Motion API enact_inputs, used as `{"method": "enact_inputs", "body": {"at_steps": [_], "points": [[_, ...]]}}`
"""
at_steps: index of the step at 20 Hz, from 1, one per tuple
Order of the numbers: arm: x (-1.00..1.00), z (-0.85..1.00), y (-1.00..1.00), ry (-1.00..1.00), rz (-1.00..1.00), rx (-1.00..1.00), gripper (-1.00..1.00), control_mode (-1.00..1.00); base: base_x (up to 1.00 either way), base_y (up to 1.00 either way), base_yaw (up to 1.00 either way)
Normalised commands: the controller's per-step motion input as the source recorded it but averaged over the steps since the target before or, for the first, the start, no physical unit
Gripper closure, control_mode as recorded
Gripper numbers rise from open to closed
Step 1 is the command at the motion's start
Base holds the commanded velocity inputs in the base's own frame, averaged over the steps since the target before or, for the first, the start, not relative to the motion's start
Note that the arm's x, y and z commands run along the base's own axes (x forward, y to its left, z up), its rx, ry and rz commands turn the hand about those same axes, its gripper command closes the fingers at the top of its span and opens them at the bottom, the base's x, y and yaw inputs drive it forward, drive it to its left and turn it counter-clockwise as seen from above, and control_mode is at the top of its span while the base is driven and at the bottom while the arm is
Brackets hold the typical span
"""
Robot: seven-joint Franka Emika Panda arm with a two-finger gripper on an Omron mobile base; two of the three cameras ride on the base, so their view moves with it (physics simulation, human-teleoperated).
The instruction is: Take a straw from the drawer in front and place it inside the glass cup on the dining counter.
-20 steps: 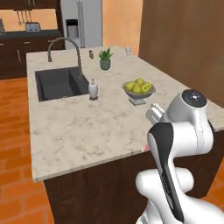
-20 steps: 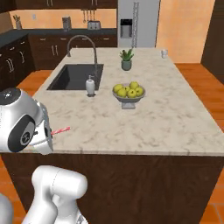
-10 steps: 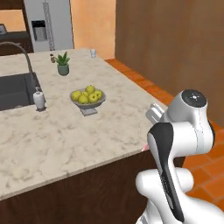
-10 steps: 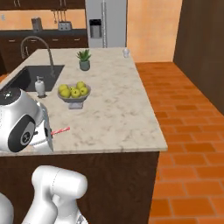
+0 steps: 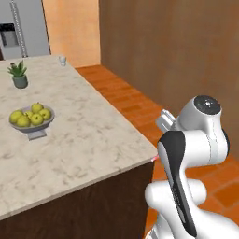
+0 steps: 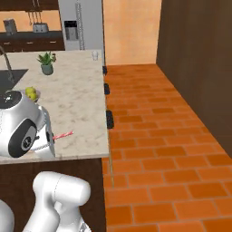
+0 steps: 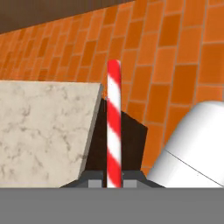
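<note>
One straw (image 7: 113, 127), striped red and white, stands clamped between the two fingertips of the hand (image 7: 113, 183); I read the jaws as closed on its lower end. From the hand camera, the straw runs straight away from the fingers, passing just right of the corner of the marble surface (image 7: 39, 131) and crossing the brick floor (image 7: 175, 57) beyond. From the right base camera, the straw (image 6: 63, 135) projects sideways out of the hand (image 6: 49, 139) and lies above the near right corner of the surface (image 6: 77, 99). From the left base camera, I see only its pink tip (image 5: 153, 158) beside the arm, just off the surface corner (image 5: 93, 140).

The glass cup (image 6: 95, 55) stands at the far right corner of the same surface, well apart from the hand; I also see it from the left base camera (image 5: 62, 60). Between the two sit a bowl of green apples (image 5: 31, 119) and a small potted plant (image 5: 19, 74). A steel refrigerator (image 6: 80, 25) stands behind the far edge.
</note>
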Motion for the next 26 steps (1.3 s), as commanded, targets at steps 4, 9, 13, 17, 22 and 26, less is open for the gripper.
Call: {"method": "enact_inputs", "body": {"at_steps": [4,9,13,17,22,26], "points": [[0.0,0.0,0.0,0.0,0.0,0.0,1.0,1.0,0.51,-1.0,-0.09],[0.0,0.0,0.0,0.0,0.0,0.0,1.0,1.0,0.57,-1.0,-0.06],[0.0,0.0,0.0,0.0,0.0,0.0,1.0,1.0,0.76,-1.0,0.0],[0.0,0.0,0.0,0.0,0.0,0.0,1.0,1.0,0.97,-0.97,0.12],[0.0,0.0,0.0,0.0,0.0,0.0,1.0,1.0,1.0,-0.72,0.29],[0.0,0.0,0.0,0.0,0.0,0.0,1.0,1.0,1.0,-0.6,0.36]]}}
